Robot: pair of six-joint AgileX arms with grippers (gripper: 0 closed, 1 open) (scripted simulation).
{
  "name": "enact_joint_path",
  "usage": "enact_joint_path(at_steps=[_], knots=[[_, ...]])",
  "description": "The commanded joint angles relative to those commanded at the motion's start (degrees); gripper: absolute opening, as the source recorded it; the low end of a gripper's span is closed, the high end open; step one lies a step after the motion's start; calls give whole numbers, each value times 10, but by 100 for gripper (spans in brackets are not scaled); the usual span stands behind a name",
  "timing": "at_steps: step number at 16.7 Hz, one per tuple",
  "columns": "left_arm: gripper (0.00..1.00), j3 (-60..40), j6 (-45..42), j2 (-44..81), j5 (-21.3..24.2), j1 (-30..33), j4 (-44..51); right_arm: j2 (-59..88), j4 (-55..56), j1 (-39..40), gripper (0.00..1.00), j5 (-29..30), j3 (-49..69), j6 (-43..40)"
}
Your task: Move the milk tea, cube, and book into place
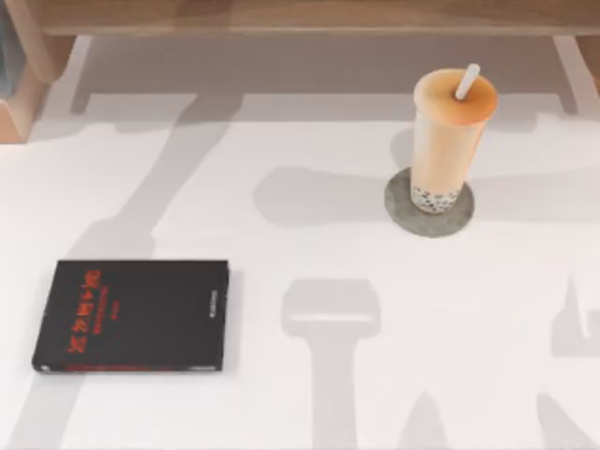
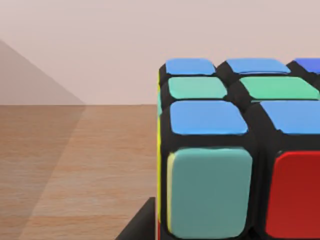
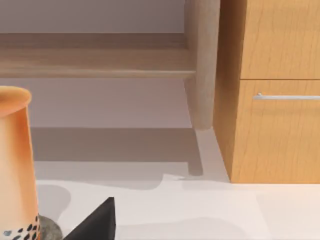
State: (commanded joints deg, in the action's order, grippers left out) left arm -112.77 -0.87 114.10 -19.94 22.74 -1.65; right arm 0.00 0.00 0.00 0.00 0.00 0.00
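The milk tea [image 3: 15, 165] stands on a grey coaster [image 3: 47, 229], near a wooden drawer cabinet [image 3: 272, 90]

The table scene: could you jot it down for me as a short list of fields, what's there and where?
milk tea: cup standing upright on a round grey coaster, right side of the white table
straw: white, poking through the lid
black book: lying flat, red lettering, left side
cube: coloured puzzle cube, close in the left wrist view, on a wooden surface
drawer unit: wooden, with handle
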Motion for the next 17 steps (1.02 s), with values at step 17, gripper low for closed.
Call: enact_joint_path(at_steps=[17], knots=[[100,0,0,0,0,0,0,-22,-19,1,100,0,7,0]])
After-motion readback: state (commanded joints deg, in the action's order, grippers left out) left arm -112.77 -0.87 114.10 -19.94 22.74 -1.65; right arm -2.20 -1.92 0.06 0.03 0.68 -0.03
